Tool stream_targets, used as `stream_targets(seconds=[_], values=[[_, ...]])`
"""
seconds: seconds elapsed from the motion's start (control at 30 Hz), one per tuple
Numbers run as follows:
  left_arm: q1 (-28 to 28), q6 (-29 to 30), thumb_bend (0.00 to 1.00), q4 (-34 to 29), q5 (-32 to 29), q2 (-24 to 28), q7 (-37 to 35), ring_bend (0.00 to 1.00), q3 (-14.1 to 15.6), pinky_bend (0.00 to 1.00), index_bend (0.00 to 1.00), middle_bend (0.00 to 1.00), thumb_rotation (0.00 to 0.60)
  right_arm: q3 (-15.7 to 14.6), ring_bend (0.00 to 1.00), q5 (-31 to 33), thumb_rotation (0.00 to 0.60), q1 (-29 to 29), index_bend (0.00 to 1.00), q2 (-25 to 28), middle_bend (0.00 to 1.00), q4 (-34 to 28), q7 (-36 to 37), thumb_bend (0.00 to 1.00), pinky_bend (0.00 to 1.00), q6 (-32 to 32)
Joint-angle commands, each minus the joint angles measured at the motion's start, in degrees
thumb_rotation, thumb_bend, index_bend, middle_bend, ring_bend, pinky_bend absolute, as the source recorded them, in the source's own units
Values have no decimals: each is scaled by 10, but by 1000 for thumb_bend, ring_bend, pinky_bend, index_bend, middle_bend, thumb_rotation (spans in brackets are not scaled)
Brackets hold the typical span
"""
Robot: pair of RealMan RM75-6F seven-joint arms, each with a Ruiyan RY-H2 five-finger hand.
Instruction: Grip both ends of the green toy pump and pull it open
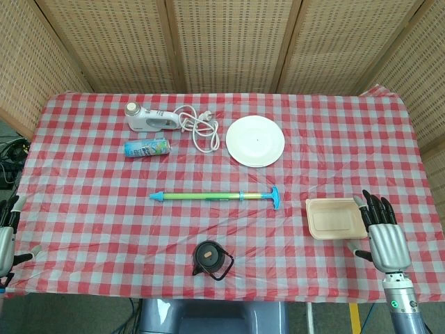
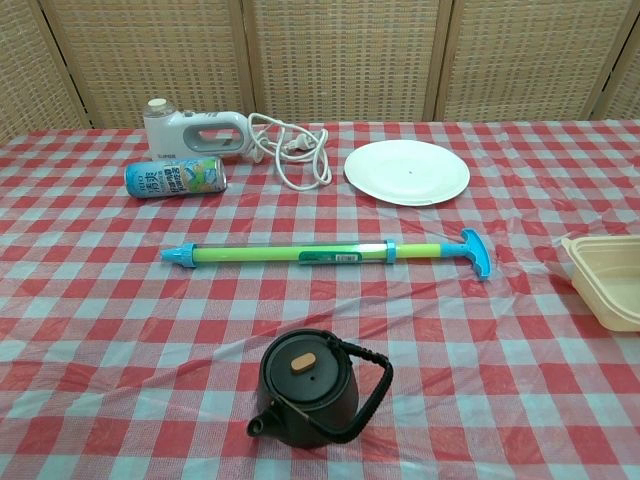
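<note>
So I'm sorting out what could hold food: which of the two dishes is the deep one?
The tan container, rectangular with raised walls, beside the right robot hand. The white plate is round and flat.

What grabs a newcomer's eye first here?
The long green toy pump with blue nozzle and T-handle, lying crosswise mid-table on the red-and-white checked cloth. Next, the squat black teapot nearer the robot, and the round white plate behind. Both hands, left and right, sit at the table's edges holding nothing.
</note>
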Motion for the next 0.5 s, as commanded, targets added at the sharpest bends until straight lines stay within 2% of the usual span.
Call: stream_targets(seconds=[0.03,0.5], values=[[0,-1,67,0,-1,0,0,0,0,0,0,0,600,0,0,1,600,0,15,0,0,0,1,129,0,-1],[0,6,67,-8,9,4,0,0,2,0,0,0,600,-5,0,-7,600,2,16,3,0,-6,3,128,0,-4]])
